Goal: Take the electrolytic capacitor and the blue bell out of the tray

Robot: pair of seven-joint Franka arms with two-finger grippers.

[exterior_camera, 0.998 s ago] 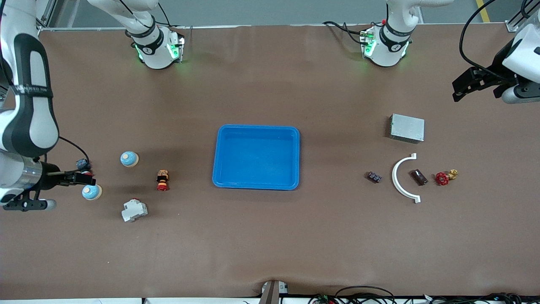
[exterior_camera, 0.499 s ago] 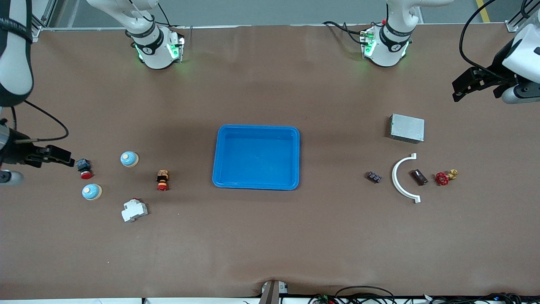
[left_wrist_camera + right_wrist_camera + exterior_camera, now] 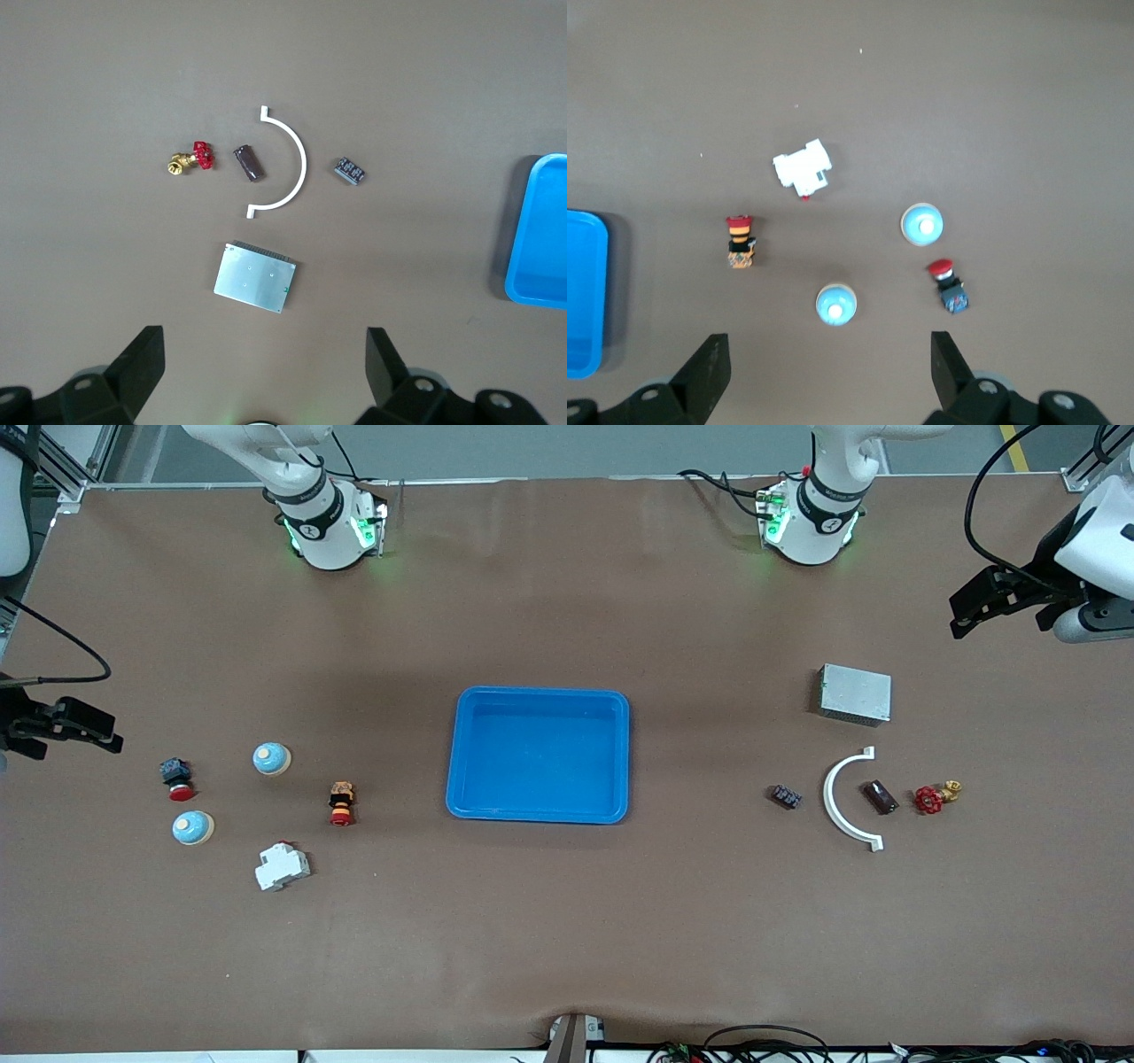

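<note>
- So the right end effector has pulled up and away toward the right arm's edge of the worktop. A second ago it was right down by one blue bell; now it's clear of it, fingers spread wide and holding nothing.
- That bell sits on the worktop alone, near a second blue bell, a red push button, a red-and-yellow button and a white breaker.
- The tray is empty, as far as I can see.
- The electrolytic capacitor lies well away from the tray at the left arm's end, inside the curve of a white arc piece, with a red valve, a small black part and a metal box around it.
- The left end effector hasn't budged; it's just waiting up over its end, fingers wide apart, empty too.
- My read: both things are out, so the job looks pretty much done and the arms are just parking.
</note>
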